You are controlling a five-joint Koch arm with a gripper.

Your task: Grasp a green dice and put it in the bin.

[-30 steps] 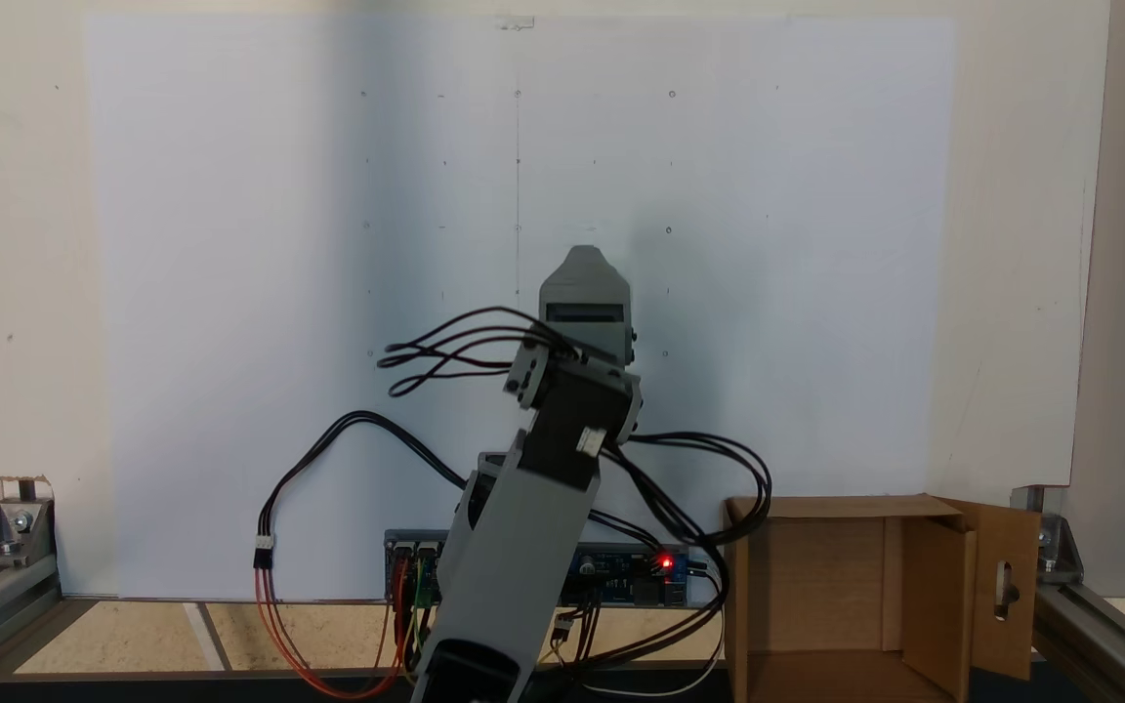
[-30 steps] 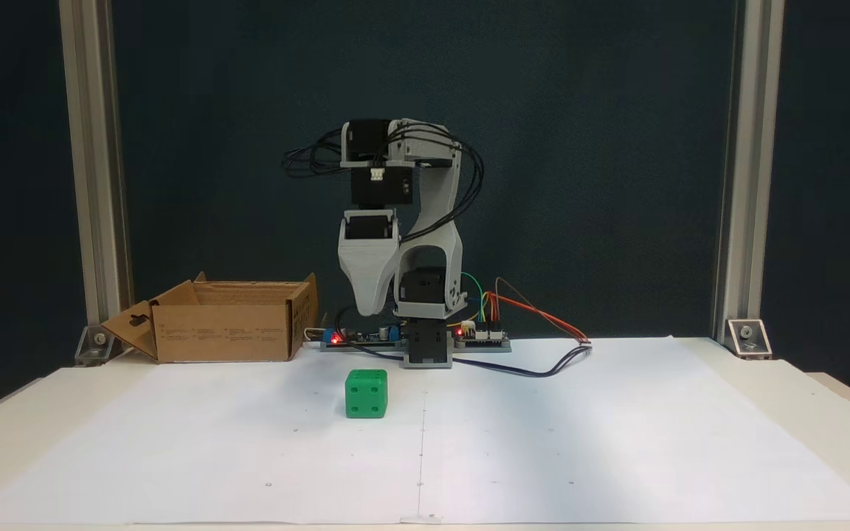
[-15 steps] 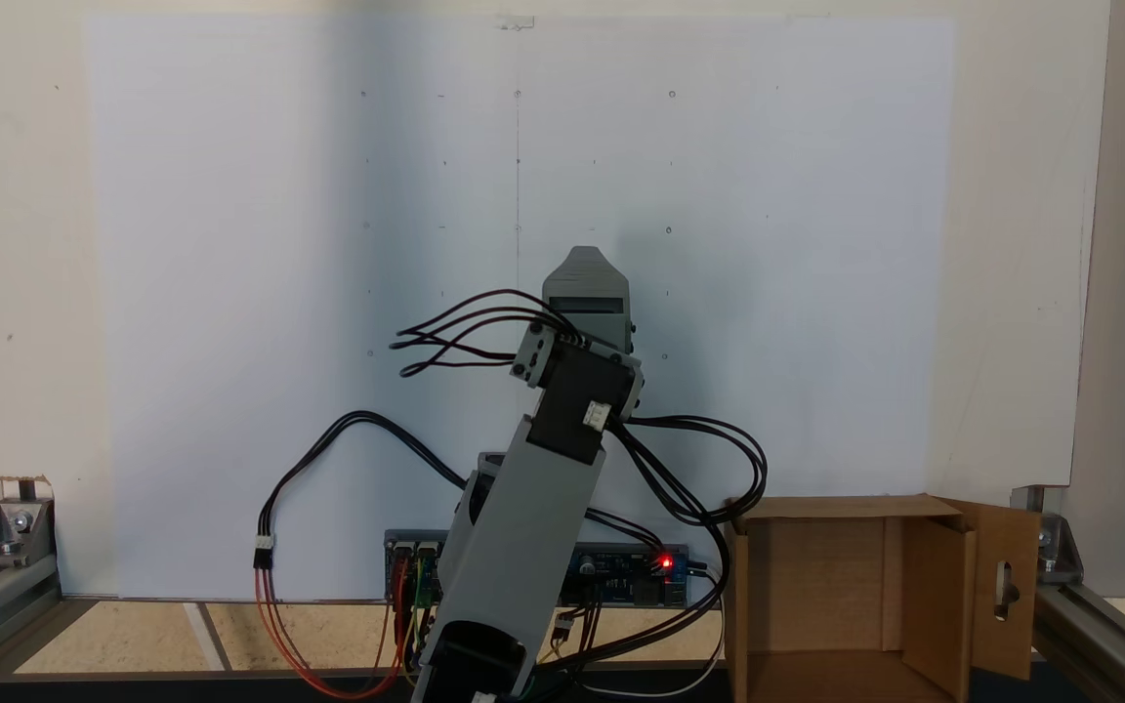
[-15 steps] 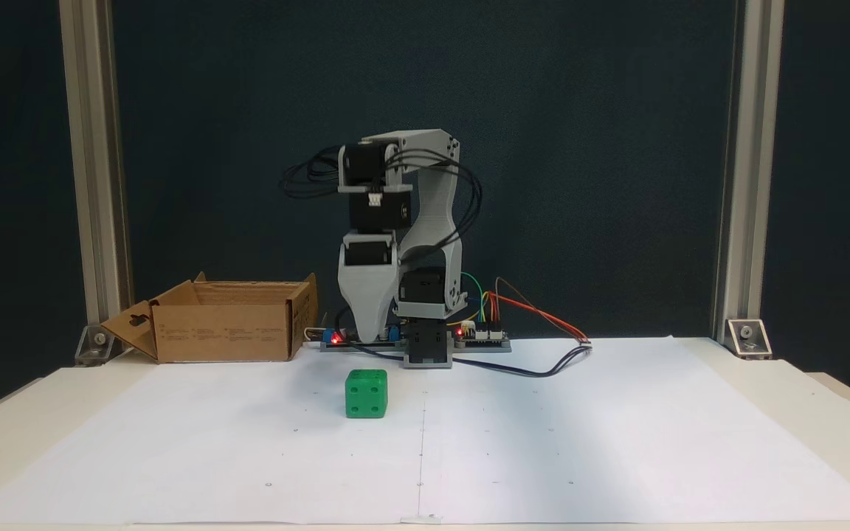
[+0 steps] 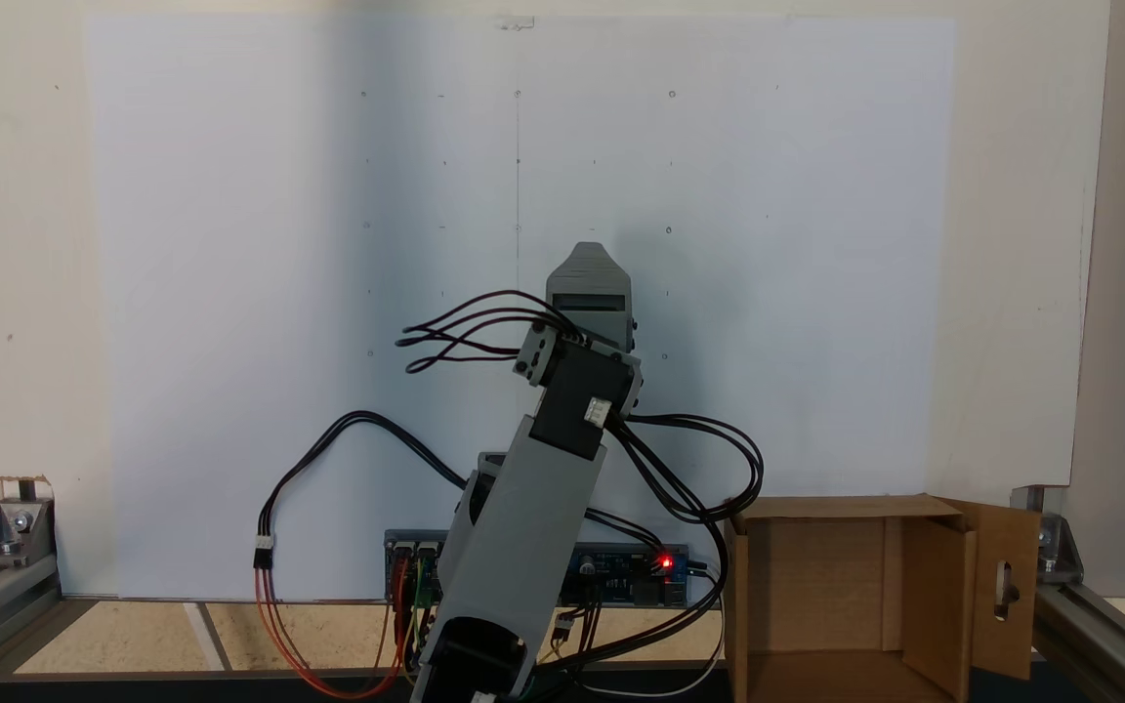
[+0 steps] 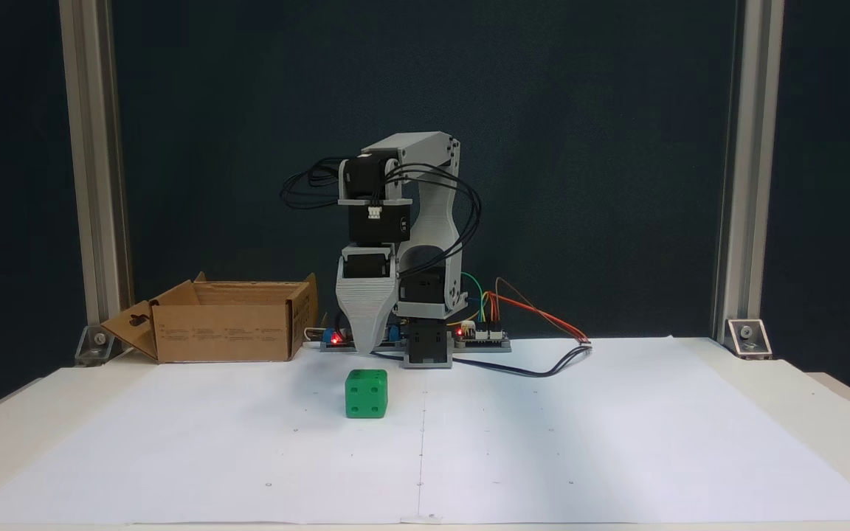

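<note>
The green dice [image 6: 366,394] rests on the white paper, a little left of the sheet's centre line, its four-pip face towards the camera. My gripper [image 6: 367,349] hangs pointing straight down, just above and behind the dice, not touching it. From above, the gripper [image 5: 588,250] shows as one grey tapered piece and hides the dice. Its jaws lie one behind the other, so their gap is hidden. The bin [image 6: 227,322], a brown cardboard box with a slotted flap, stands left of the arm's base; in a fixed view the bin [image 5: 821,566] is at the lower right.
A controller board [image 6: 478,337] with a lit red LED and loose wires [image 6: 543,369] lie at the arm's base. Aluminium posts [image 6: 91,177] stand at both back corners. The white paper sheet [image 6: 580,442] covers the table in front.
The gripper has come down towards the table, its tip now just above the dice. The upper arm has tilted forward. Dice and bin have not moved.
</note>
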